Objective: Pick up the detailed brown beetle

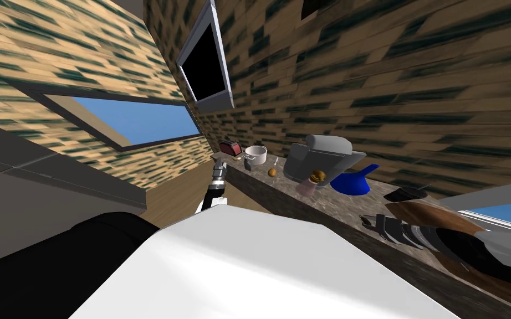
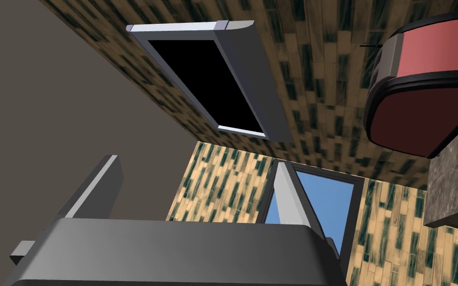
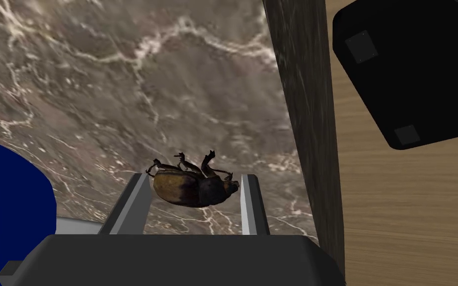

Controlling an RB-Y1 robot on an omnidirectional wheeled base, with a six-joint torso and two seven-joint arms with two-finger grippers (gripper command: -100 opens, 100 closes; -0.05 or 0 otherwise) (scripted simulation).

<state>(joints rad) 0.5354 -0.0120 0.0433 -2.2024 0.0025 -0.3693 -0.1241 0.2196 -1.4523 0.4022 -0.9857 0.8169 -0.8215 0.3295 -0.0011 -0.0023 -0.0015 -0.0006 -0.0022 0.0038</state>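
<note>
**Right tool** (image 3: 194, 178): clenched on the brown beetle (image 3: 193, 187). The two fingers (image 3: 253, 208) press the insect's opposite ends, the dark head against one blade and the lighter abdomen toward the other. The beetle lies crosswise in the gap, with its legs pointing away from the tool body. Whether it rests on the surface or hangs clear of it cannot be determined.

**Location:** the beetle is over the marbled brown bench (image 3: 123, 74), near the bench's dark front edge (image 3: 302, 99). A blue vessel (image 3: 9, 213) sits just beside the tool, on the side away from that edge. Wooden floor (image 3: 412, 213) lies past the edge.

**Left tool** (image 2: 193, 191): released, with the fingers wide apart and nothing between them. It is positioned off the bench's far end, near a red toaster (image 2: 421, 89) and well apart from the beetle.

**Other bench items, head view:** a white pot (image 1: 255, 154), a grey appliance (image 1: 321, 155), a cork-topped jar (image 1: 311, 185) and a dark pan (image 1: 407, 194).
</note>
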